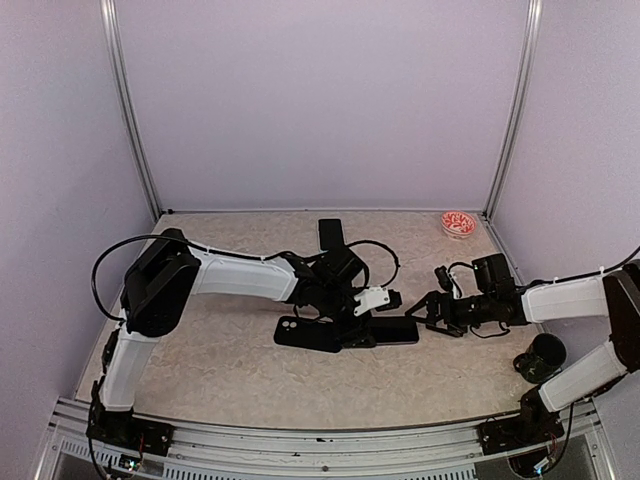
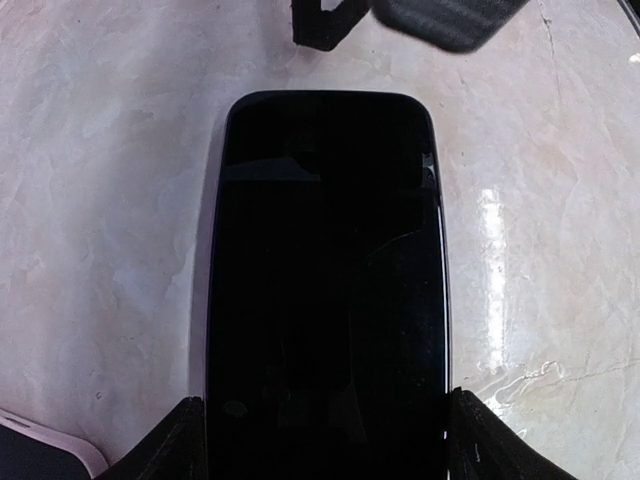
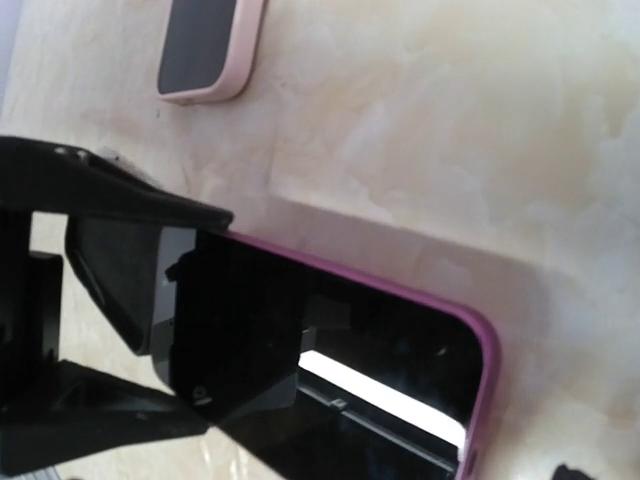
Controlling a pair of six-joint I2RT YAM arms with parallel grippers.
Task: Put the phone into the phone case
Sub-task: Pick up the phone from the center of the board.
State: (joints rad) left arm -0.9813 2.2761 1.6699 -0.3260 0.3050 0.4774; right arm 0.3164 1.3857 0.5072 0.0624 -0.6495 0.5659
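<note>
Left wrist view looks straight down the phone (image 2: 325, 290), which lies screen-up with its long axis running directly away from the lens and its rounded far end at the top of the picture. The left gripper (image 2: 325, 440) is clamped across the phone's width near the close end, one finger against each long side. A thin purple line edges the phone. From above, that long axis runs left to right across the table (image 1: 200, 370), roughly parallel to the near edge. The free end points right, toward the right gripper (image 1: 422, 315). That gripper's jaws are spread wide with nothing between them, just beyond the phone's tip, and I cannot tell whether they touch it. To the left of the left gripper lies a flat black slab that looks to be the phone case (image 1: 305, 333). It runs along much the same line as the phone, with two round camera rings at its left end. The gripper hides where the two meet. In the right wrist view the purple rim curves round the nearest corner of the dark screen. I cannot tell whether that end rests on the table or is raised. A pink-rimmed phone (image 3: 210, 50) lies well apart, and a small red-and-white dish (image 1: 458, 223) sits at the far right corner.
</note>
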